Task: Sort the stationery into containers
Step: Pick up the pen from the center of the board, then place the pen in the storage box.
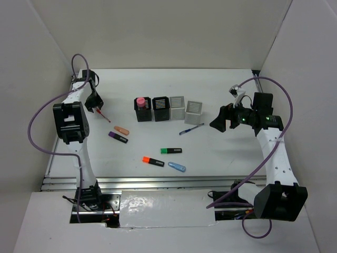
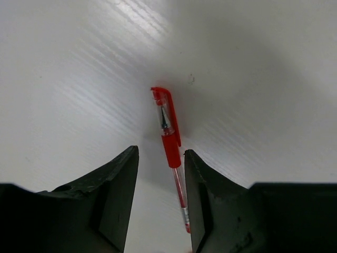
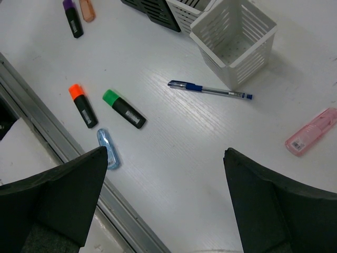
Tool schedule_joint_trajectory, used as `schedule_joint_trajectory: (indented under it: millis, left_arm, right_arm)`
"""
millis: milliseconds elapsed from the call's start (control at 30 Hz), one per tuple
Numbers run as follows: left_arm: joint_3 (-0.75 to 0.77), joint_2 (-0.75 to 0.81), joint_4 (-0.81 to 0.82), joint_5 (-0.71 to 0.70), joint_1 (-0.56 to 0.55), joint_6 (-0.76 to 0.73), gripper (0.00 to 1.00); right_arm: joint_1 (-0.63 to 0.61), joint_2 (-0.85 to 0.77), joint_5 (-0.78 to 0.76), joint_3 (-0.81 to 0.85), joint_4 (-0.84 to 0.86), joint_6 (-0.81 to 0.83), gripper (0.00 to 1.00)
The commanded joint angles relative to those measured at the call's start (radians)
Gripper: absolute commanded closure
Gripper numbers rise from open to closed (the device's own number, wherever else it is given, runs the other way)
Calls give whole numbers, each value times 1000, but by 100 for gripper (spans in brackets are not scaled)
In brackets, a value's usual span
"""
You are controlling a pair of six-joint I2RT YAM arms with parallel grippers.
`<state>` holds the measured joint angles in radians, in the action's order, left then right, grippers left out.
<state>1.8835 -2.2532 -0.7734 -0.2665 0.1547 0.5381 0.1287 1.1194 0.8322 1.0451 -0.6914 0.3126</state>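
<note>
My left gripper (image 1: pixel 98 109) is at the far left of the table, open, its jaws straddling a red pen (image 2: pixel 169 137) that lies flat close to the right finger; the pen also shows in the top view (image 1: pixel 105 117). My right gripper (image 1: pixel 219 122) is wide open and empty above the table, right of the cups. Two black cups (image 1: pixel 143 110) (image 1: pixel 160 109) and two grey cups (image 1: pixel 177 108) (image 1: pixel 193 110) stand in a row; a pink marker (image 1: pixel 140 100) stands in the leftmost. A blue pen (image 1: pixel 191 129) lies near the grey cup (image 3: pixel 234 39).
Peach (image 1: pixel 121 129), purple (image 1: pixel 118 137), green (image 1: pixel 171 151), orange (image 1: pixel 153 161) and light blue (image 1: pixel 176 167) markers lie loose on the table. A pink marker (image 3: pixel 311 132) lies right of the blue pen (image 3: pixel 209 90). A metal rail (image 1: pixel 158 182) runs along the near edge.
</note>
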Motion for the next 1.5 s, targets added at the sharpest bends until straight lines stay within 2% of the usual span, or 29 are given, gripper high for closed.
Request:
schedule_joint_trajectory:
  millis: [0,267,367,467,500,567,700,733,767,833,867,1000,1200,1267,1367,1467]
  left_arm:
    - [51,-51,8,44,5,14,48]
    - [56,-106,14,50,22,13,52]
    - [37,-101,25,78,29,5,62]
    - [8,-79,43,110,35,-3,78]
    - [-6,-66,57,148,37,-6,91]
    - [-47,-22,104,183,42,-7,100]
    - [-127,90,239,300,43,-13,100]
    - [-211,180,296,372,43,-15,100]
    - [-260,235,448,416,45,-18,100]
    - [-421,396,625,546,42,-35,100]
    - [-464,450,763,570,36,-43,100]
    - [-624,636,1064,709,-7,-90,100]
    - [-733,808,1252,864,-95,-197,100]
    - [-754,839,1321,856,-145,-239,100]
    - [-816,891,1393,758,-294,-387,100]
    - [-821,859,1453,731,-374,-408,100]
  right_arm:
    - [8,0,25,3,21,19,3]
    - [9,7,31,3,15,29,4]
    - [11,-1,35,-2,16,36,4]
    - [11,-3,39,1,15,36,5]
    - [11,-4,42,1,15,36,5]
    - [9,-7,45,3,12,36,5]
    - [6,-15,61,0,4,40,5]
    - [6,-16,62,-2,4,39,5]
    - [6,-23,65,-2,6,39,5]
    - [3,-27,67,-5,6,37,5]
    - [2,-32,70,-7,6,37,5]
    - [0,-35,99,-3,-7,46,5]
    - [-6,-35,110,1,-3,45,5]
    - [-8,-36,111,-2,4,42,5]
    - [-11,-32,123,-7,1,46,5]
    - [-15,-32,122,-5,4,48,4]
